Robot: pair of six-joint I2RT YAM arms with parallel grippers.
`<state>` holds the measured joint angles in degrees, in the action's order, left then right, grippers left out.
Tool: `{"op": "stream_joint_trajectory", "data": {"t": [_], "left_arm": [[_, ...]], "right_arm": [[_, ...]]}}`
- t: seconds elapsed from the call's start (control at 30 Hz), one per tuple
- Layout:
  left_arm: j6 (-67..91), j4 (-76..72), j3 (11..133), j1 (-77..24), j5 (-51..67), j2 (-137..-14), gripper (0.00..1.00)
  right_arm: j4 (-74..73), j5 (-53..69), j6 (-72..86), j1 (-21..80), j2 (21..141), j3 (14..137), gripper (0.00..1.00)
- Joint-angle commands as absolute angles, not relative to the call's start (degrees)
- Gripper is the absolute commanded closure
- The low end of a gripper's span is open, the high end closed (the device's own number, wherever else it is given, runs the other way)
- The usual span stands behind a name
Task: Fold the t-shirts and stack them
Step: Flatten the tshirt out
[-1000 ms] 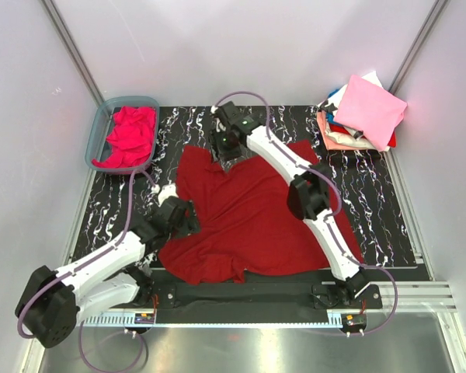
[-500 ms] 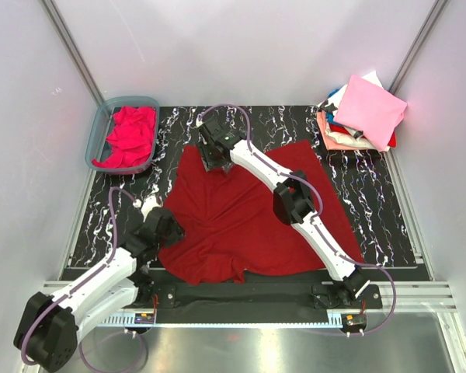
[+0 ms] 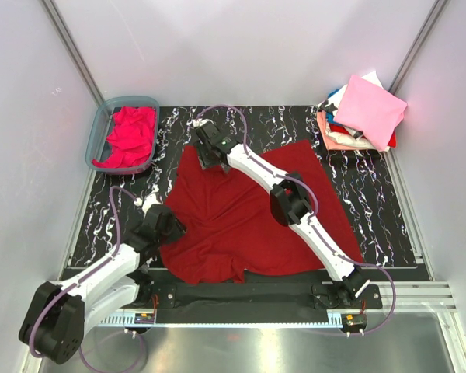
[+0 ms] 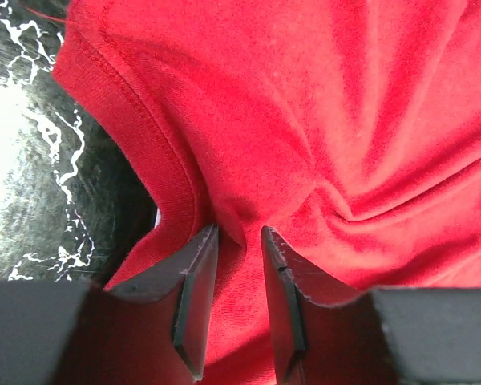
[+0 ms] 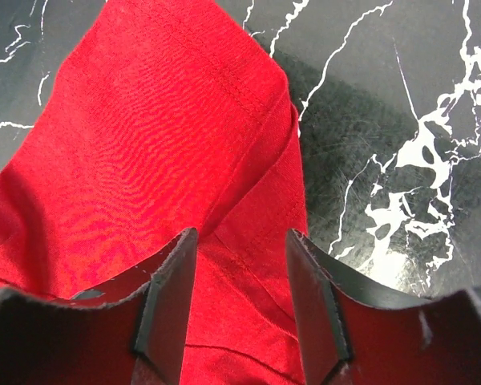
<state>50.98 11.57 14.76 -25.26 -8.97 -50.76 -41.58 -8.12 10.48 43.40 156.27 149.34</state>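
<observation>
The dark crimson red t-shirt (image 3: 248,217) lies spread and wrinkled on the black marbled mat (image 3: 365,210). My left gripper (image 3: 168,225) is at the shirt's left edge. In the left wrist view (image 4: 239,234) its jaws stand narrowly apart with a pinched ridge of red cloth (image 4: 321,120) between them and creases running into the tips. My right gripper (image 3: 206,154) is over the shirt's far-left corner. In the right wrist view (image 5: 240,235) its jaws are partly open and straddle a flat fold of the red sleeve (image 5: 168,120).
A translucent blue-grey tub (image 3: 99,132) at the far left holds a crumpled magenta-pink shirt (image 3: 130,136). A stack of folded shirts, pale pink on top (image 3: 369,109), stands at the far right corner. Grey walls close in on three sides.
My right gripper has moved left along the shirt's far edge to its far-left corner. My left gripper has moved left and a little nearer, to the shirt's left edge.
</observation>
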Motion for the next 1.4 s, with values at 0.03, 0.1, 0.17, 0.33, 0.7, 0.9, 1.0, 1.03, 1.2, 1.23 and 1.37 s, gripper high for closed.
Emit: {"op": "stream_joint_trajectory", "data": {"t": [0.03,0.1,0.17,0.33,0.7,0.9,1.0,1.03,1.2,1.23,1.37], "left_arm": [[50.45,11.60,13.62,-24.96,-7.47,-50.63,0.67],[50.54,11.51,13.54,-24.96,-7.47,-50.36,0.67],[50.45,11.51,13.71,-24.96,-7.47,-50.80,0.67],[50.45,11.51,13.71,-24.96,-7.47,-50.71,0.69],[50.54,11.51,13.80,-24.96,-7.47,-51.06,0.70],[50.45,11.51,13.89,-24.96,-7.47,-51.42,0.71],[50.45,11.60,14.06,-24.96,-7.56,-51.50,0.71],[50.54,11.60,13.89,-24.96,-7.65,-51.33,0.71],[50.71,11.69,13.89,-24.96,-7.73,-51.24,0.72],[50.71,11.78,13.89,-24.96,-7.73,-51.24,0.73],[50.63,11.78,13.89,-24.96,-7.82,-51.33,0.73]], "right_arm": [[-38.67,-10.72,9.05,44.65,156.88,151.00,0.44],[-38.41,-10.90,8.96,45.00,156.88,150.30,0.45],[-38.41,-11.25,8.70,45.26,156.97,149.94,0.45],[-38.58,-12.65,8.09,45.44,157.32,149.50,0.48],[-38.23,-14.32,7.30,45.53,157.32,147.13,0.60],[-37.71,-15.82,6.68,45.44,156.45,146.60,0.81],[-37.35,-16.87,5.98,45.44,155.31,146.08,0.81],[-37.27,-17.31,5.80,45.44,154.61,146.07,0.81],[-37.00,-19.07,3.96,45.26,152.41,145.29,0.79],[-36.83,-19.42,3.61,45.18,151.71,145.02,0.78],[-37.35,-18.99,3.60,44.39,150.12,144.41,0.73]]}}
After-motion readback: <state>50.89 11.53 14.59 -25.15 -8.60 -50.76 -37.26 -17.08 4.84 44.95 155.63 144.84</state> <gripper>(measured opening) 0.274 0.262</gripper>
